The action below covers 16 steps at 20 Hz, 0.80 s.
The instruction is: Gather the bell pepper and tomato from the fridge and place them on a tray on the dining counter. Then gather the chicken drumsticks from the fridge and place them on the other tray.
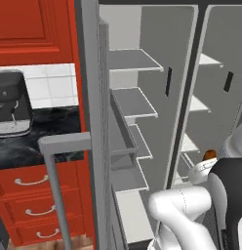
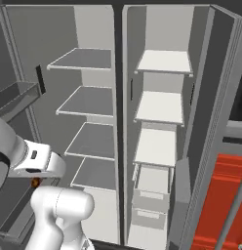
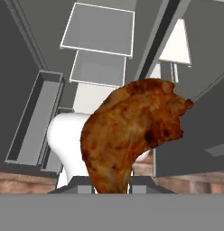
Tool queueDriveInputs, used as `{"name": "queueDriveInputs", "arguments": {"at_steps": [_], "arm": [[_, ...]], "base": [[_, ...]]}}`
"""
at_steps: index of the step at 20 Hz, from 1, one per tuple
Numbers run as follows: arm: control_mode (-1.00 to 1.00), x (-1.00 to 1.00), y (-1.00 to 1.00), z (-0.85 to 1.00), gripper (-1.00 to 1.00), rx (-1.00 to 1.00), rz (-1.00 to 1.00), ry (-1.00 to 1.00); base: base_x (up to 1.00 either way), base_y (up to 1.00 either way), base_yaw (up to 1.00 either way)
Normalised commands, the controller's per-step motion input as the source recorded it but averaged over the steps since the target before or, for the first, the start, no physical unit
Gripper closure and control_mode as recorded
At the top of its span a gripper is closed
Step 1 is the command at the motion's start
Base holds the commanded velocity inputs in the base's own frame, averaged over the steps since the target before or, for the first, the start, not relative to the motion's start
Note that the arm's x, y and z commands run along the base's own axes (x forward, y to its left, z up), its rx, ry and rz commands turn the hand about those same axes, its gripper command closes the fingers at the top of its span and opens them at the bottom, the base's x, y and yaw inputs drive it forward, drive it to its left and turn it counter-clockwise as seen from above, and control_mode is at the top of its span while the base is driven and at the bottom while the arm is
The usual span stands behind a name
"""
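Observation:
A browned, red-brown chicken drumstick [image 3: 132,131] fills the middle of the hand view, its narrow end down between the fingers of my gripper [image 3: 111,184], which is shut on it. The fridge [image 2: 118,97] stands open in front of me, and its pale grey shelves [image 2: 89,100] are bare. In the left base view a small orange-brown bit of the drumstick [image 1: 209,155] peeks out beside my white wrist, low in front of the fridge's right compartment. The same bit of drumstick [image 2: 35,182] shows by my forearm in the right base view.
The left fridge door [image 1: 93,122] stands open with door bins [image 1: 124,146] and a long bar handle [image 1: 57,185]. Left of it are red drawer cabinets [image 1: 30,205] and a black counter carrying a coffee machine [image 1: 10,105]. The right door [image 2: 215,122] is open too.

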Motion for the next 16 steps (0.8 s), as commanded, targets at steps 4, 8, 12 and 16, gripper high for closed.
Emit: {"name": "queueDriveInputs", "arguments": {"at_steps": [4,8,12,16], "arm": [[1.00,0.00,0.00,0.00,1.00,0.00,0.00,0.00],[1.00,0.00,0.00,0.00,1.00,0.00,0.00,0.00],[1.00,0.00,0.00,0.00,1.00,0.00,0.00,0.00],[1.00,0.00,0.00,0.00,1.00,0.00,0.00,0.00]], "base": [[-0.72,0.00,-0.07],[-0.53,0.10,-0.29],[-0.33,0.29,-0.41],[-0.36,0.30,-0.44]]}}
